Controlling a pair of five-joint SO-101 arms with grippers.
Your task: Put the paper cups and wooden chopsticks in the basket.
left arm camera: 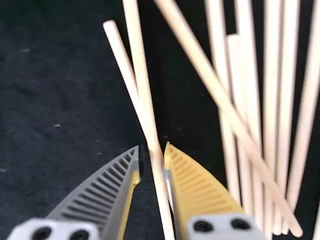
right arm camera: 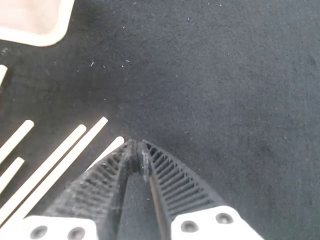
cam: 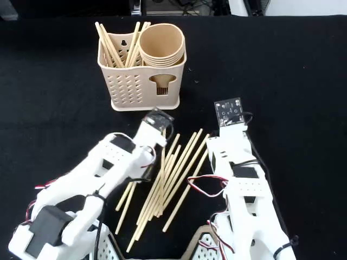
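A beige perforated basket (cam: 130, 86) stands at the back of the black table. It holds stacked paper cups (cam: 162, 43) on its right side and several wooden chopsticks (cam: 116, 46) on its left. More chopsticks (cam: 173, 173) lie fanned out on the cloth between the two arms. My left gripper (cam: 158, 120) is low over the left side of this pile. In the left wrist view it (left arm camera: 151, 150) is partly open, with one chopstick (left arm camera: 142, 90) running between its jaws. My right gripper (cam: 230, 111) hovers right of the pile, and the right wrist view shows it (right arm camera: 137, 150) shut and holding nothing.
In the right wrist view a corner of the basket (right arm camera: 35, 25) lies ahead, with loose chopstick ends (right arm camera: 60, 150) beside the gripper. White perforated base parts (cam: 206, 249) sit at the table's front edge. Bare black cloth stretches to the right of the basket.
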